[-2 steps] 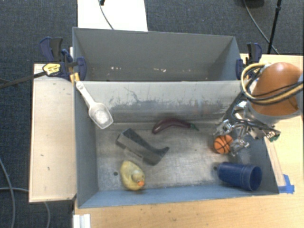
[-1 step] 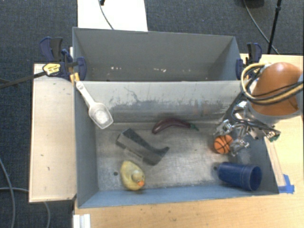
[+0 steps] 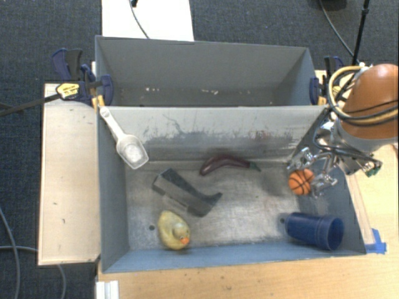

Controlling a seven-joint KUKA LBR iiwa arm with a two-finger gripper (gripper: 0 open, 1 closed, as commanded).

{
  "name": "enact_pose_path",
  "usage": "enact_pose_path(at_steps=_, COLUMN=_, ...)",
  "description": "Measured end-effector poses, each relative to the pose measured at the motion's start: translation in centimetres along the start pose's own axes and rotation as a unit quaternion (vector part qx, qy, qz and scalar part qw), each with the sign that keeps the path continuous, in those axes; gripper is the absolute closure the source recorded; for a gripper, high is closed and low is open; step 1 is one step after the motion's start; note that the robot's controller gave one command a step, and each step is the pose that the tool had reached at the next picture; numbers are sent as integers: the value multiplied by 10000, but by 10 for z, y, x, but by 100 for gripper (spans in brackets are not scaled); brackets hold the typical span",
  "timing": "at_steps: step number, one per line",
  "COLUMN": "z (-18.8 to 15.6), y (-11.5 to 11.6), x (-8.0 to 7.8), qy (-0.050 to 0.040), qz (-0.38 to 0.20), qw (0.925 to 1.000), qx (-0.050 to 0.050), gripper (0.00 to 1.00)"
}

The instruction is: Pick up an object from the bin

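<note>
My gripper (image 3: pixel 307 178) hangs at the bin's right side, its metal fingers round a small orange basketball (image 3: pixel 300 182). The ball sits between the fingers, slightly above the bin floor, which carries its shadow to the left. Just below it, a dark blue cup (image 3: pixel 314 229) lies on its side in the front right corner. A dark maroon eggplant (image 3: pixel 225 162) rests in the middle near the back wall.
A grey angled block (image 3: pixel 184 193) lies left of centre, with a yellow rubber duck (image 3: pixel 173 230) in front of it. A white scoop (image 3: pixel 124 142) leans in the back left corner. The orange-brown wrist cover and cables sit above the right rim.
</note>
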State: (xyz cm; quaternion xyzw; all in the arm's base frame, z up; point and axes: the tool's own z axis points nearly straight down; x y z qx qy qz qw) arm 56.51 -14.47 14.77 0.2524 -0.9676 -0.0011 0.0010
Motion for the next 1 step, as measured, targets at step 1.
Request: enact_pose_path(at_steps=1, z=-69, y=4, x=-3, qy=-11, qz=50, qw=10000, qx=7, gripper=100)
